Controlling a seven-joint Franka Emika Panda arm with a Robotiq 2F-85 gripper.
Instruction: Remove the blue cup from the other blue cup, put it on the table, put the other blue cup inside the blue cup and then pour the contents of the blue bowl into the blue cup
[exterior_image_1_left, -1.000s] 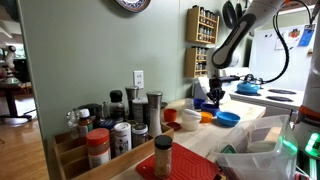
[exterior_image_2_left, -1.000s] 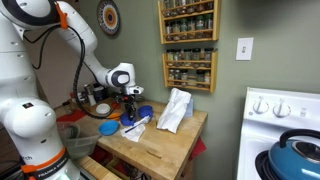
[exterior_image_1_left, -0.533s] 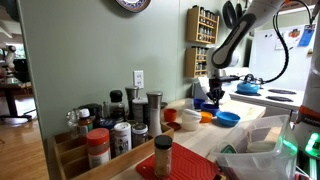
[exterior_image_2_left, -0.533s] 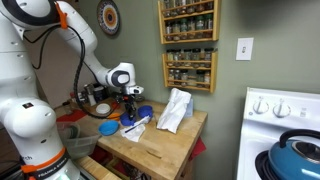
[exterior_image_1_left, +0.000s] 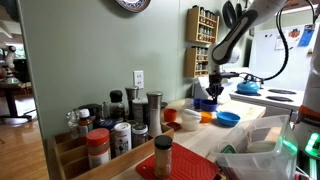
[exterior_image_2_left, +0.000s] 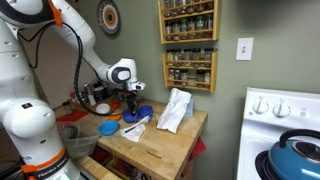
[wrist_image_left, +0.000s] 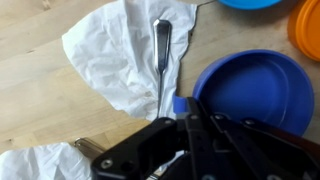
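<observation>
Beige table (wrist_image_left: 40, 60) below, gripper (wrist_image_left: 196, 112) pinches blue cup (wrist_image_left: 250, 90) rim, spice-jar labels (exterior_image_1_left: 98, 150) unreadable

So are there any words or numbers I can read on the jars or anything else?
Only "FRANKA" on the robot's base can be read.
Spice jars up front: labels too blurred.
Rack jars: labels too small.
Clock: cut off at the top edge, no numbers clear.
Stove dials: marks too small.
Wrist view: no writing shows.

Exterior views face the table (exterior_image_2_left: 162, 143) (oppositely, perhaps) — wrist close overhead.
</observation>
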